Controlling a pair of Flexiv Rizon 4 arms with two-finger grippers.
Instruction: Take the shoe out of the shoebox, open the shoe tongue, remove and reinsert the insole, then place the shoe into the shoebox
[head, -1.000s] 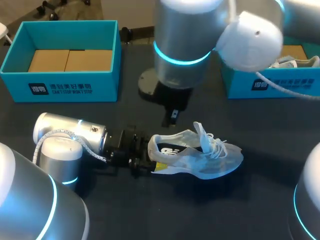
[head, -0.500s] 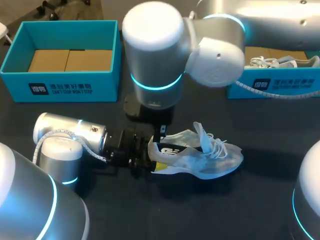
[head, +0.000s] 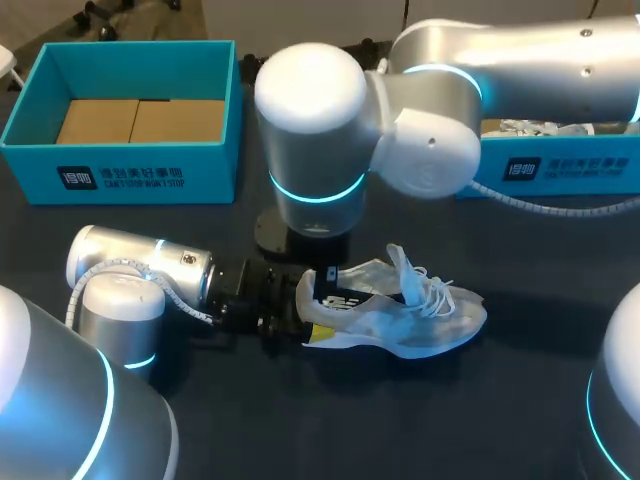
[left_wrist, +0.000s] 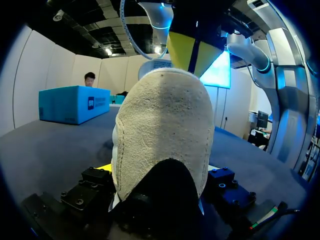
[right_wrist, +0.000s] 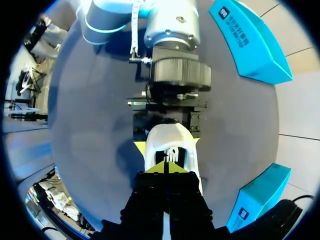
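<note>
The shoe (head: 400, 310) sits on the table (head: 520, 400), near the middle, with its toe to the right. The left gripper (head: 292, 322) grasps the heel from both sides. The right gripper (head: 327, 282) points down into the shoe's opening, behind the tongue (head: 400, 262). Its two yellow tips are pressed tight together. I cannot tell if they pinch the insole (head: 348, 298) or nothing. The blue shoebox (head: 120, 170) stands open at the far left, well apart from the shoe.

What could go wrong? If the tips hold only a thin edge, the insole may slip free on the way up. If the insole sticks, the pull may lift the whole shoe or twist it out of the left gripper.
</note>
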